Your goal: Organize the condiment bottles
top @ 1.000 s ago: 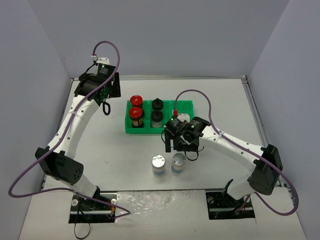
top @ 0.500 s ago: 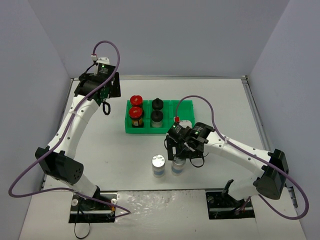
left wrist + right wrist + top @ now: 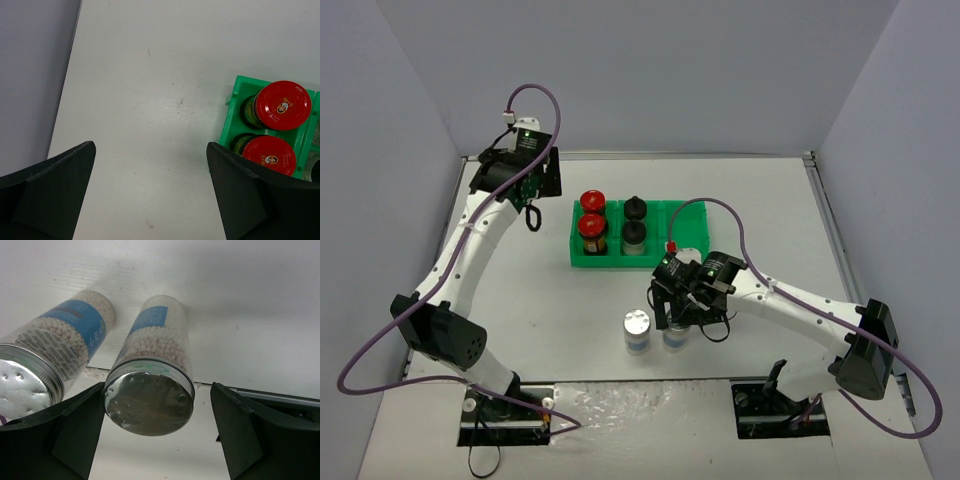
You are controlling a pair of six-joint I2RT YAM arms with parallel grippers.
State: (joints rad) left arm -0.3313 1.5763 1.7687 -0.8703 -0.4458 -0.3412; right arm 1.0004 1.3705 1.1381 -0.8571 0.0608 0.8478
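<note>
My right gripper (image 3: 678, 318) points down, jaws spread astride a silver-capped jar (image 3: 149, 395); left gripper (image 3: 150, 197) hangs far-left, also spread.

two red-capped jars (image 3: 281, 105) stand in the green tray (image 3: 226, 135) at right. gripper (image 3: 150, 145) fingers spread wide above white table (image 3: 150, 75).

Top view: silver-capped jar (image 3: 675, 340) mostly hidden under right pincer (image 3: 671, 318).

I see the top view bright and even, lit from overhead, shadows faint, w/ rippled glare on the table (image 3: 650, 400) at bottom centre. Wrist cams sharp mid-frame, but dark fingers (image 3: 47, 200) in lower corners read soft, no detail.
</note>
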